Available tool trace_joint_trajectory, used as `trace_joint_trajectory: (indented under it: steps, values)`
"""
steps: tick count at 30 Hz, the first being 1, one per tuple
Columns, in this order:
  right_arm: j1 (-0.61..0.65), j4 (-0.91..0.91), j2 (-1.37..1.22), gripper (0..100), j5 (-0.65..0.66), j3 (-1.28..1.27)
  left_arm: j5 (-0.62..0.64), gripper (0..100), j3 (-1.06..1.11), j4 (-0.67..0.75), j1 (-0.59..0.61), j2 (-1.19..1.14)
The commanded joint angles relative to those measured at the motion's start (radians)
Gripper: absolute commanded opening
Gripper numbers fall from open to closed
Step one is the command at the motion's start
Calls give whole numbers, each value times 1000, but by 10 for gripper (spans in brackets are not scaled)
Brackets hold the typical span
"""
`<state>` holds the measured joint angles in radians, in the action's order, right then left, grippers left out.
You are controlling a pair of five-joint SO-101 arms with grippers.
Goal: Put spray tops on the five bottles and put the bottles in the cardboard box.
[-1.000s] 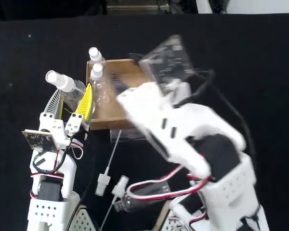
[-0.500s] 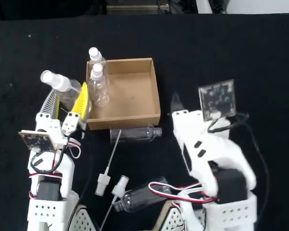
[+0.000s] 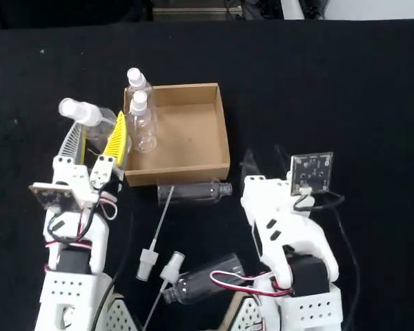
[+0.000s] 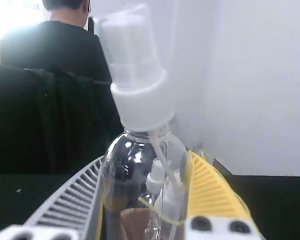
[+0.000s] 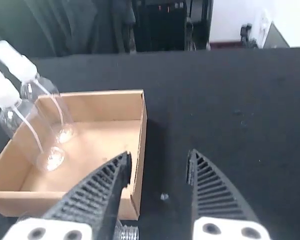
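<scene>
The left gripper [image 3: 96, 134] is closed on a bottle [image 3: 100, 127], with one yellow finger [image 4: 210, 190] and one grey finger [image 4: 70, 200] pressing on its sides. This held bottle is clear and has a white spray top [image 4: 135, 75] on it. It is up above the table [image 3: 331, 83], just left of the box [image 3: 193, 165], and it tilts a little.

The box is brown and open at the top. Two more bottles stand inside it by the left wall. The back bottle [image 3: 134, 83] is in the far corner. The front bottle [image 3: 142, 124] is just beside it. Both have white tops on.

A bare bottle [image 3: 193, 192] lies on its side on the table, just in front of the box. It has no top on.

The last bottle [image 3: 203, 279] lies on its side between the two arm bases, near the front edge. Two loose tops lie to its left, one top [image 3: 148, 262] and the other top [image 3: 172, 265] close beside it. Each has a long thin tube.

The right gripper [image 5: 157, 160] is open. Its black fingers [image 5: 210, 185] are apart and hold nothing. It is over the table by the box's front right corner.
</scene>
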<state>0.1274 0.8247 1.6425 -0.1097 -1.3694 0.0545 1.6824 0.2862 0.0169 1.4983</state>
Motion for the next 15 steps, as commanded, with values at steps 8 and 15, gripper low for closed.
trace_joint_trajectory:
  steps: [8,15]
  values:
    - [-8,-80,77,158,-2,-70,-5,51,-88,376,-50,-574]
    - [-9,-80,77,158,0,-71,-5,51,-105,535,-111,-730]
